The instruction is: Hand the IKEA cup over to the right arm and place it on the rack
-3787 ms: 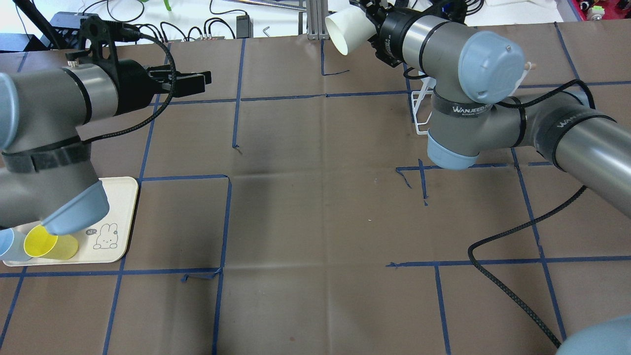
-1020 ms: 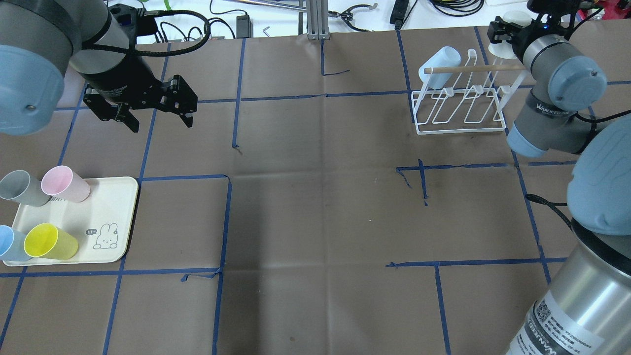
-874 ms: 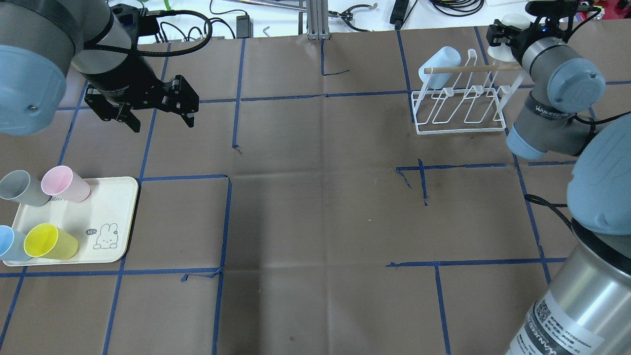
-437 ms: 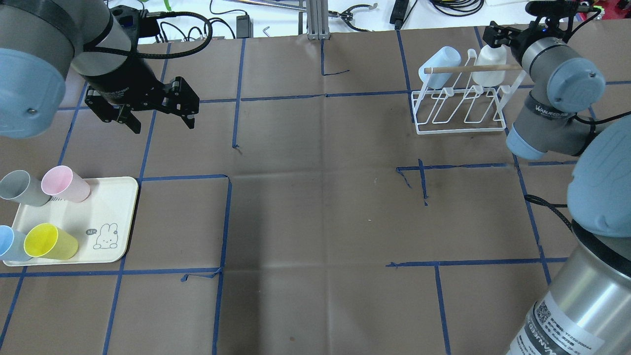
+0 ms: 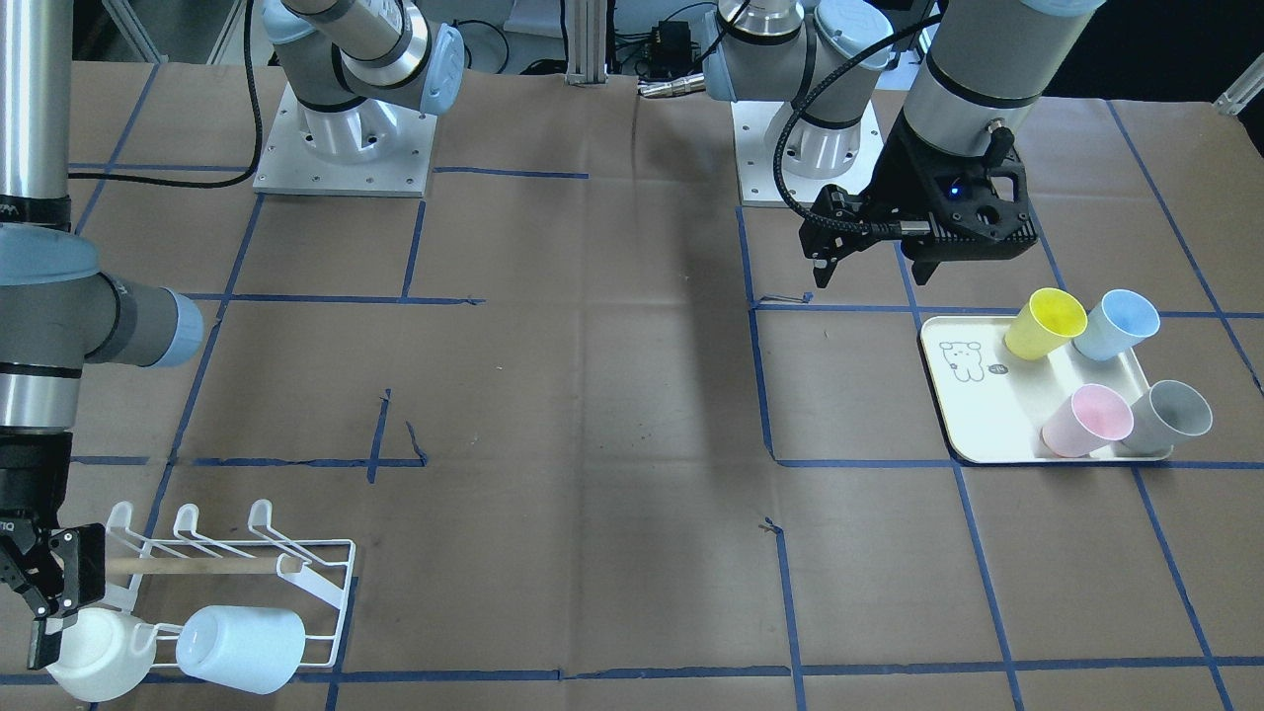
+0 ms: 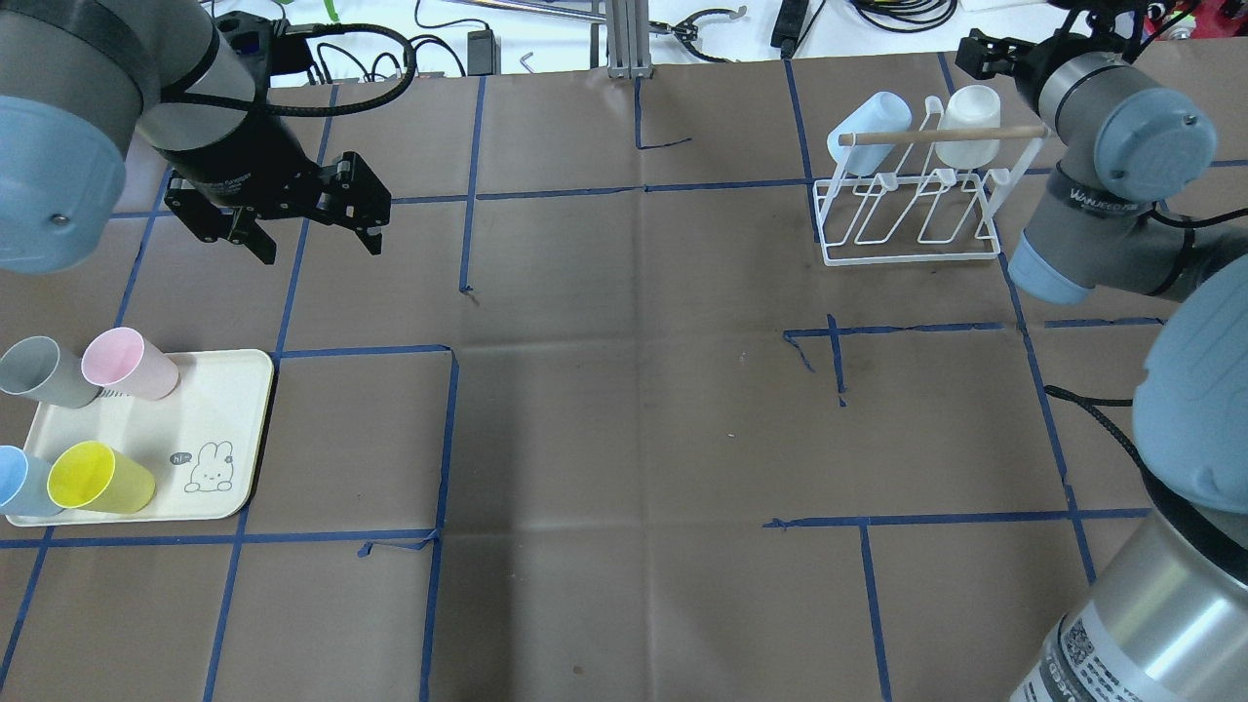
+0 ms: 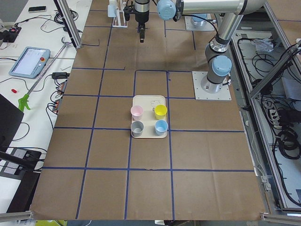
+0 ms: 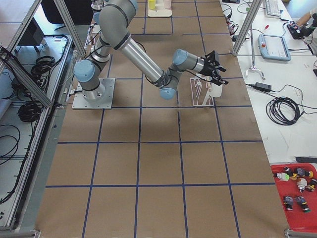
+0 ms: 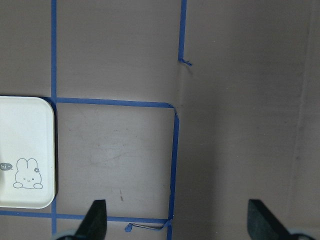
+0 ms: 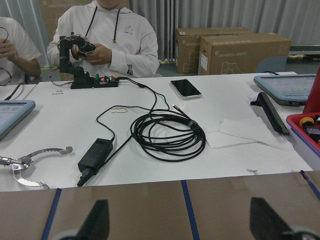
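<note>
The white IKEA cup (image 6: 965,112) hangs upside down on a back prong of the white wire rack (image 6: 912,255), next to a pale blue cup (image 6: 871,117). In the front-facing view the white cup (image 5: 94,652) and the rack (image 5: 331,578) are at the lower left. My right gripper (image 6: 983,54) is open and empty, just behind the white cup; it also shows in the front-facing view (image 5: 54,602) and the right wrist view (image 10: 180,220). My left gripper (image 6: 317,234) is open and empty, high above the table's far left; the left wrist view (image 9: 178,220) confirms this.
A cream tray (image 6: 224,409) with a rabbit drawing lies at the near left and holds yellow (image 6: 97,478), pink (image 6: 127,363), grey (image 6: 44,372) and blue (image 6: 19,483) cups. People sit at a cable-strewn white table (image 10: 160,145) beyond the far edge.
My right gripper brought the white cup down onto a rack prong, opened, and drew back from it. The left gripper has barely moved over the last second.
</note>
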Available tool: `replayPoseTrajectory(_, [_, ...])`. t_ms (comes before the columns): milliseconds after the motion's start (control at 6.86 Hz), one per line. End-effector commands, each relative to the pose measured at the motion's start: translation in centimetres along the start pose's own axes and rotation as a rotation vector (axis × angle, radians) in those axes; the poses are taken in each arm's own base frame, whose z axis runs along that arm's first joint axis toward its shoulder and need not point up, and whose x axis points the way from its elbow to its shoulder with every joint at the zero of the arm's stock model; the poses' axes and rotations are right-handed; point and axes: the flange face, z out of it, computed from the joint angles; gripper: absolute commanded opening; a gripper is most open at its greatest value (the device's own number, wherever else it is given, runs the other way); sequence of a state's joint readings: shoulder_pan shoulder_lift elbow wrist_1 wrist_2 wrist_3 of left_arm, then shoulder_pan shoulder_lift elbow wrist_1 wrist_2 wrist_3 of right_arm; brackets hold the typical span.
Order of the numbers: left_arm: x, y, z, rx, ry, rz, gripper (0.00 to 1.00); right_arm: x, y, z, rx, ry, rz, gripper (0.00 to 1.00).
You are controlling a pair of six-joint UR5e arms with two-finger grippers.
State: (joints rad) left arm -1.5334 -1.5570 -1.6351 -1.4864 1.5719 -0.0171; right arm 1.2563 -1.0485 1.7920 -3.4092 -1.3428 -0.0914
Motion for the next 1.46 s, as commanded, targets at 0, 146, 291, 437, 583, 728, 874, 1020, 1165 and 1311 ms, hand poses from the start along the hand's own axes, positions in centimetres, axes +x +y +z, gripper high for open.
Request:
replayPoseTrajectory(0, [0.1, 0.0, 0.0, 0.000, 0.001, 0.002, 1.00, -2.4, -4.0, -3.1, -0.188, -0.042, 0.024, 1.00])
replayPoseTrajectory(146, [0.1, 0.0, 0.0, 0.000, 0.001, 0.001, 1.00, -4.5, -6.3, -5.3, -0.277, -0.065, 0.026, 1.00])
replayPoseTrajectory(291, [0.1, 0.0, 0.0, 0.000, 0.001, 0.001, 1.00, -6.6, -8.3, -7.2, -0.384, -0.051, 0.011, 1.00])
replayPoseTrajectory(437, [0.2, 0.1, 0.0, 0.000, 0.000, 0.002, 1.00, -8.7, -10.3, -9.1, -0.470, -0.027, -0.015, 1.00])
replayPoseTrajectory(583, [0.2, 0.1, 0.0, 0.000, 0.000, 0.002, 1.00, -10.2, -11.3, -10.3, -0.554, -0.047, -0.023, 1.00])
replayPoseTrajectory(728, [0.2, 0.1, 0.0, 0.000, 0.000, 0.002, 1.00, -11.6, -12.0, -12.4, -0.661, -0.056, -0.006, 1.00])
replayPoseTrajectory(874, [0.2, 0.0, -0.1, 0.001, 0.000, 0.002, 1.00, -12.5, -12.9, -16.0, -0.746, -0.063, 0.002, 1.00])
replayPoseTrajectory(1020, [0.2, 0.1, -0.2, 0.003, 0.000, 0.002, 1.00, -14.0, -12.7, -20.0, -0.839, -0.078, -0.003, 1.00])
replayPoseTrajectory(1165, [0.2, 0.1, -0.2, 0.003, 0.000, 0.002, 1.00, -15.4, -12.3, -23.9, -0.937, -0.073, 0.019, 1.00])
replayPoseTrajectory(1311, [0.2, 0.0, -0.1, 0.002, 0.000, 0.002, 1.00, -16.3, -12.2, -27.9, -0.978, -0.025, 0.025, 1.00])
